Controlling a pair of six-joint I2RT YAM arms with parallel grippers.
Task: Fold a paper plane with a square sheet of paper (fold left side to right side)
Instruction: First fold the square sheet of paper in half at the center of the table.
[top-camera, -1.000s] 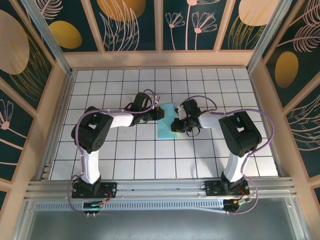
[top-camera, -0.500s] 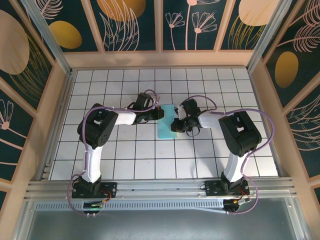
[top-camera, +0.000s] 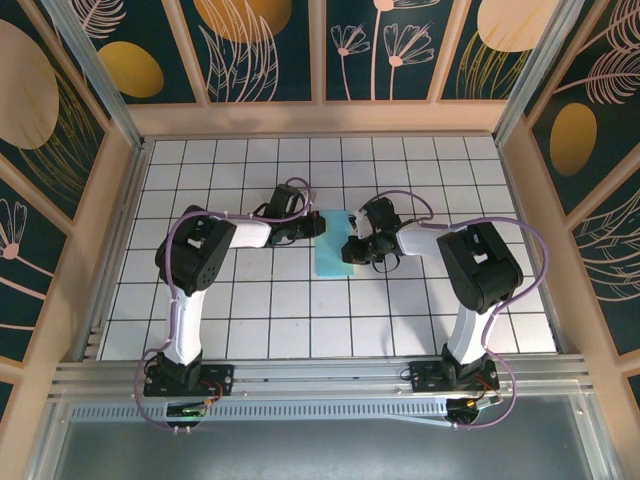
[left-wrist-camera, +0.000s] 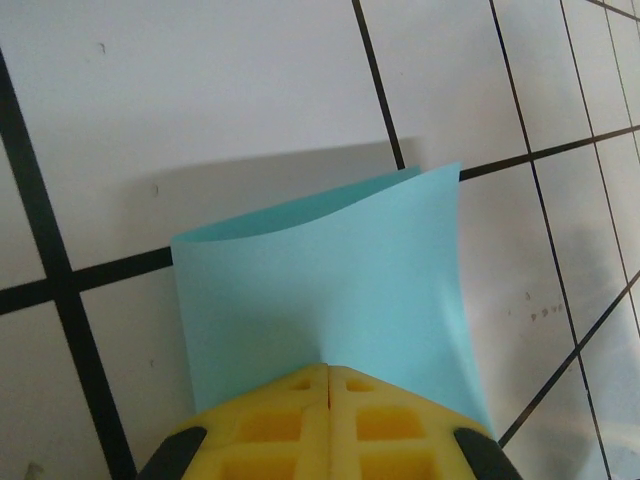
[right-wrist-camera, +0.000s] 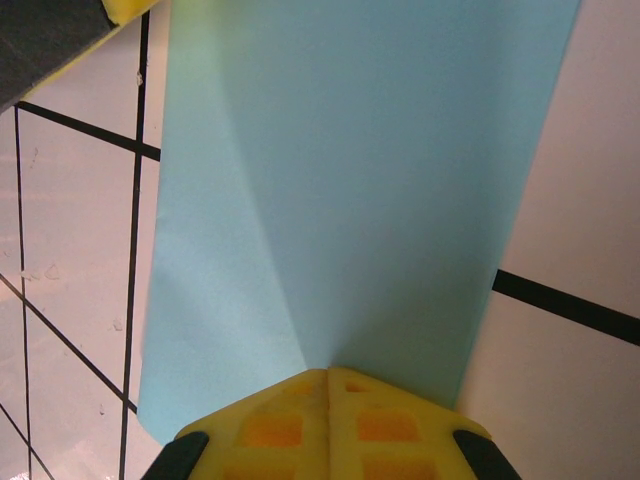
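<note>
The square sheet of paper (top-camera: 331, 256) is turquoise and lies mid-table as a narrow upright strip about one tile wide, doubled over. My left gripper (top-camera: 321, 226) is at its upper left edge and my right gripper (top-camera: 349, 246) at its right edge. In the left wrist view the yellow fingers (left-wrist-camera: 290, 420) are shut together at the gripper (left-wrist-camera: 328, 368), the paper (left-wrist-camera: 330, 270) rising from their tips with a curled far edge. In the right wrist view the gripper (right-wrist-camera: 327, 372) is likewise shut on the paper (right-wrist-camera: 350, 180), a soft crease running from its tips.
White grid tiles (top-camera: 250, 300) cover the table, walled by wooden rails and patterned panels (top-camera: 320, 118). A metal rail (top-camera: 320, 375) runs along the near edge by the arm bases. A yellow finger of the left gripper (right-wrist-camera: 130, 8) peeks in at the right wrist view's top left.
The left arm's elbow has swung slightly right and up. Both grippers and the paper have stayed almost where they were.
</note>
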